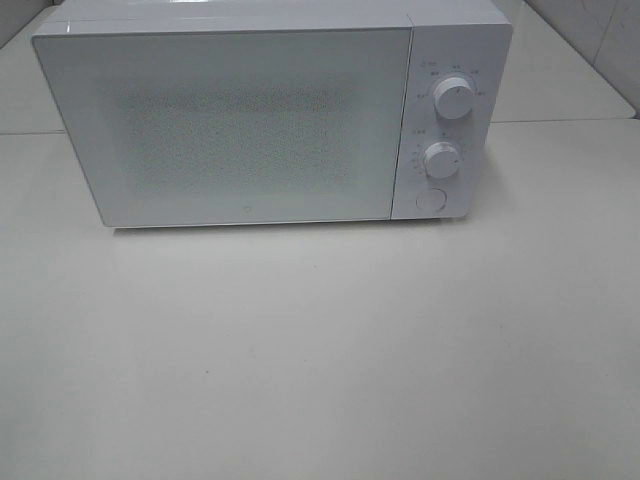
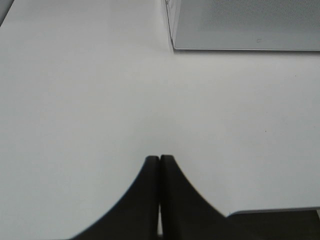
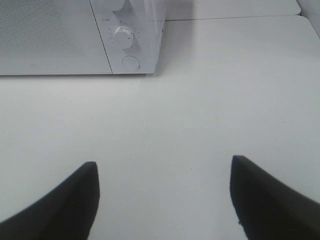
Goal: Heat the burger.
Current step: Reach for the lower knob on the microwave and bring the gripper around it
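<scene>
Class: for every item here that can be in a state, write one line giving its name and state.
Microwave door: closed.
Left gripper: shut, holding nothing.
Right gripper: open, holding nothing.
Upper knob: setting unreadable.
Lower knob: setting unreadable.

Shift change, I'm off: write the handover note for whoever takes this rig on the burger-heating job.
Left pincer: shut, empty, above the table.
Right pincer: open, empty, facing the microwave's control side.
Microwave: on the table, door closed.
Burger: in no view; cannot tell whether it is inside.
Done: nothing confirmable.
Left: locate the burger, get it inside, set the knobs.
</scene>
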